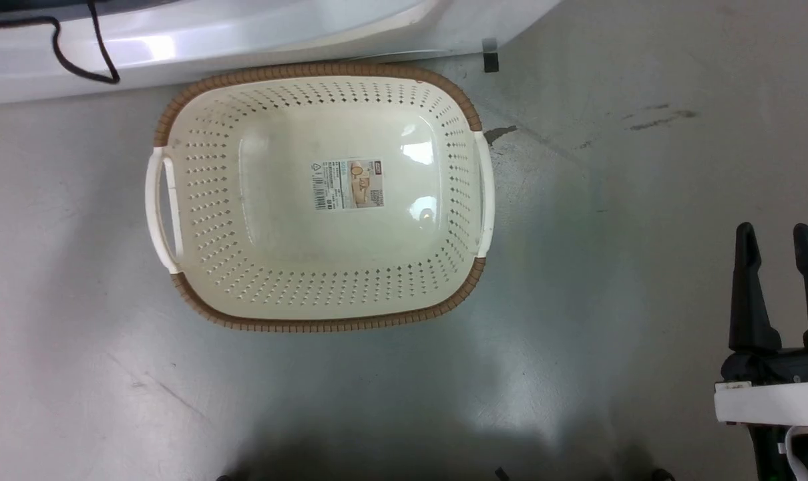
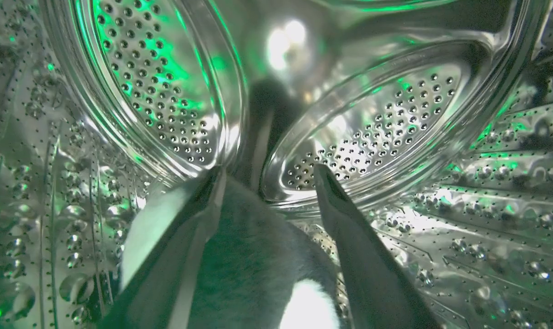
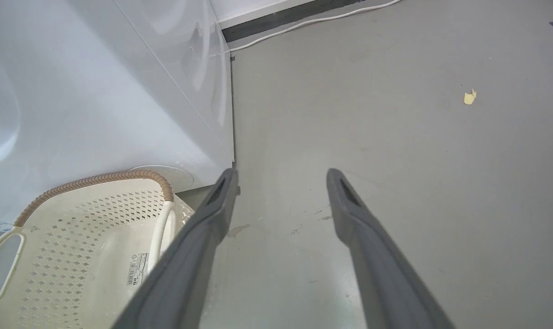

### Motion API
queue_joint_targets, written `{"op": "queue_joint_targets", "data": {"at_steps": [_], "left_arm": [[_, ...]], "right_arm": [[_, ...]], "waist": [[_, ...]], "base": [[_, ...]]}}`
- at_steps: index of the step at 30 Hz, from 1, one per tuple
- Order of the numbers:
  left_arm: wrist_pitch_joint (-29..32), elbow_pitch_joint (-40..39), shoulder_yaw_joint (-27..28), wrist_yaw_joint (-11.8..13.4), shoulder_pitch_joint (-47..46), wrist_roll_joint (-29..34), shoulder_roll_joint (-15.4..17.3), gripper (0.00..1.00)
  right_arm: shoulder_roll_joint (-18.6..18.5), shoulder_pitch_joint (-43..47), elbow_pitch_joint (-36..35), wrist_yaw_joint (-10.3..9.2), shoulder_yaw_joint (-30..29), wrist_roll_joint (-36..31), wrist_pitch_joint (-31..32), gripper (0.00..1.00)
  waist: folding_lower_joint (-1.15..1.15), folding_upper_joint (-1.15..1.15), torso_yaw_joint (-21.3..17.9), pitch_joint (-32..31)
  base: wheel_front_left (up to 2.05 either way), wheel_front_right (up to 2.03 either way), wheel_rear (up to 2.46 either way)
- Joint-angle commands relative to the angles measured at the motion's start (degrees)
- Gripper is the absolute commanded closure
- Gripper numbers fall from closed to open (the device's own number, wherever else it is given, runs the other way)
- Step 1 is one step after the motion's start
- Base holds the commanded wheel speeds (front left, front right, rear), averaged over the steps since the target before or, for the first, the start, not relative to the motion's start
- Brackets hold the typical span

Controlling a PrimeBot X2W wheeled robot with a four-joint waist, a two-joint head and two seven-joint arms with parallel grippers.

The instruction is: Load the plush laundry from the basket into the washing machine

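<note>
The plush laundry point(image 2: 253, 256) lay inside the washing machine point(image 2: 395, 119), on its shiny perforated drum, between the left gripper's point(image 2: 267, 171) spread fingers. The grey, scuffed floor point(image 1: 611, 267) ran up to the machine's white front. Just beside it stood the basket point(image 1: 310, 324), a paper label point(image 1: 348, 184) on its bottom. The right gripper point(image 1: 774, 230) hung parted above the floor, well apart from the basket. A yellow scrap point(image 3: 470, 97) lay farther out.

basket point(image 1: 207, 200) on floor point(image 1: 611, 300) before washing machine point(image 1: 244, 33), plush laundry point(image 2: 253, 256) inside drum point(image 2: 441, 114)
</note>
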Motion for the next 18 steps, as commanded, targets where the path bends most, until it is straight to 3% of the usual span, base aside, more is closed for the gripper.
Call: {"op": "queue_joint_targets", "data": {"at_steps": [1,18], "left_arm": [[-0.6,0.9,-0.3,-0.6,-0.8,-0.6,-0.6,0.00],[-3.7,7.6,-2.2,-5.5,8.4,0.0,-5.9,0.00]], "right_arm": [[-0.4,-0.9,-0.4,-0.04,-0.2,-0.1,0.2,0.00],[-1.1,-1.4,0.0,-0.04,-0.4,-0.7,1.4,0.00]], "waist": [[0.00,0.00,0.4,-0.3],[0.00,0.00,4.2,-6.9]], "base": [[0.00,0.00,0.00],[0.00,0.00,0.00]]}}
